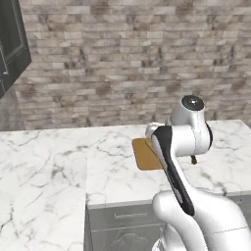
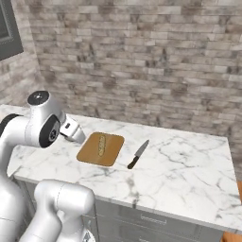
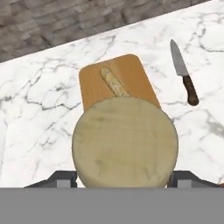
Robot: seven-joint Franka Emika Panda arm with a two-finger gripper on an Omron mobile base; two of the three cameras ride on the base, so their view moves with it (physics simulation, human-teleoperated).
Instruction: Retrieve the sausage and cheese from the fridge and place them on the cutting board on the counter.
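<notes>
In the hand view a round pale-tan cheese [image 3: 125, 142] is seen clamped between the two fingertips [image 3: 65, 178] of the gripper [image 3: 124, 177], its disc covering the near end of the board [image 3: 94, 83]. A pale elongated sausage [image 3: 113, 82] is seen lying on the board toward 12 o'clock of the cheese. A knife [image 3: 183, 73] is seen at 2 o'clock on the counter [image 3: 39, 113], apart from the board. In the right base view the board [image 2: 112, 150], sausage [image 2: 101, 144] and knife [image 2: 137, 155] are shown together, with bare marble toward 3 o'clock. In the left base view the board [image 1: 144, 154] is largely hidden behind the arm. No writing can be read.
</notes>
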